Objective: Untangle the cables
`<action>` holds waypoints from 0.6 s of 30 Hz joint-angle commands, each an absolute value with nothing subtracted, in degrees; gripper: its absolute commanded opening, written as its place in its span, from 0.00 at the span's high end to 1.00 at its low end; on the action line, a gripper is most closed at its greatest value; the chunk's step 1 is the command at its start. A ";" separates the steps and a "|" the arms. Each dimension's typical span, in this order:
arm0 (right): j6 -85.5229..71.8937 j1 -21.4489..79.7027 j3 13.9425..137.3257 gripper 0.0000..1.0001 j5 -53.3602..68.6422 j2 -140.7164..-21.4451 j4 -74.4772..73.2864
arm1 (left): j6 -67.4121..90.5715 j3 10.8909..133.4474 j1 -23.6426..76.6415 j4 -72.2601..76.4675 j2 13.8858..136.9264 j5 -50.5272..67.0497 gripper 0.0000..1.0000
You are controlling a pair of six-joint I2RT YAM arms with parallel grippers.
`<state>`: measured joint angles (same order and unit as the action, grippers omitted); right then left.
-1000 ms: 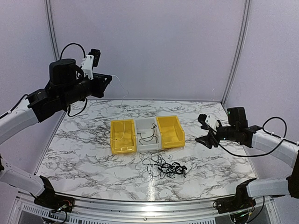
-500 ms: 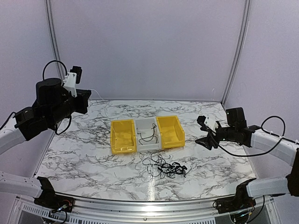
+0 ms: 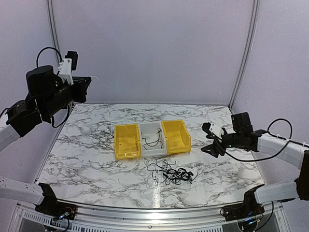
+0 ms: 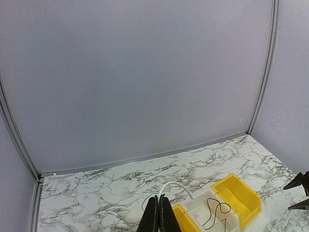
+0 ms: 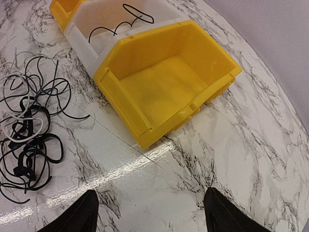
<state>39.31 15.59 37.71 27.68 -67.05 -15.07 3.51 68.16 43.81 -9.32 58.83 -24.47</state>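
Lying in a loose knot on the tabletop point(image 3: 87, 159) just before the bins point(image 3: 176, 135), the tangled cables point(image 3: 173, 175) sat to the left of the right arm's spread jaws, the nearer pair; the left jaws, high and far off, pinched a pale cable point(image 4: 171, 183)

Top: set high at the near edge, faces forward and down, takes in the whole worktop point(image 3: 87, 159) from afar. Left wrist: high up at left, looks past the closed left gripper point(image 4: 159, 199) toward the back wall point(image 4: 145, 72), bins point(image 4: 236, 195) far below. Right wrist: low and close, looks down on the right bin point(image 5: 164, 92) and cables point(image 5: 29, 130). Bins shared by all three.
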 commanded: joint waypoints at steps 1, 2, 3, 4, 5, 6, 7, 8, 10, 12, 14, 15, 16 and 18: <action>39.90 16.00 39.84 0.25 26.93 -66.35 -15.73 | 3.98 71.99 43.65 -9.27 61.76 -20.27 1.00; 39.92 16.00 39.89 0.25 26.93 -66.36 -15.73 | 4.20 72.48 43.63 -9.00 62.48 -19.63 1.00; 39.95 16.00 39.89 0.25 26.90 -66.43 -15.73 | 4.47 72.77 43.68 -8.63 63.09 -18.79 1.00; 39.91 16.02 39.90 0.25 26.90 -66.39 -15.73 | 4.72 72.82 43.68 -8.14 63.76 -18.45 1.00; 39.97 16.00 39.88 0.25 26.87 -66.52 -15.73 | 4.96 72.75 43.64 -7.53 64.33 -17.96 1.00; 39.99 15.93 39.90 0.25 26.75 -66.53 -15.73 | 5.33 72.51 43.65 -6.89 64.94 -17.48 1.00; 39.99 15.99 39.90 0.25 26.73 -66.53 -15.78 | 5.74 72.02 43.67 -6.28 65.84 -16.60 1.00; 40.06 16.00 39.88 0.25 26.71 -66.60 -15.84 | 6.16 71.66 43.68 -5.62 66.48 -15.96 1.00; 40.15 15.94 39.77 0.25 26.58 -66.61 -15.79 | 7.13 70.54 43.68 -4.20 67.84 -14.78 1.00; 40.18 16.00 39.81 0.25 26.53 -66.70 -15.82 | 7.69 69.29 43.68 -2.90 69.16 -14.09 1.00; 40.25 15.99 39.76 0.25 26.45 -66.71 -15.82 | 7.94 67.65 43.64 -1.39 70.28 -14.43 1.00; 40.32 15.97 39.73 0.25 26.44 -66.77 -15.82 | 7.88 66.65 43.63 -0.73 70.71 -14.60 1.00; 40.30 15.99 39.71 0.25 26.45 -66.79 -15.86 | 7.95 65.70 43.66 -0.55 71.14 -14.91 1.00; 40.34 16.00 39.71 0.25 26.45 -66.87 -15.91 | 7.99 64.07 43.55 -0.53 71.72 -15.68 1.00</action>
<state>39.70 15.59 37.71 27.11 -67.05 -15.09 7.16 66.81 43.81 -3.62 70.57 -15.46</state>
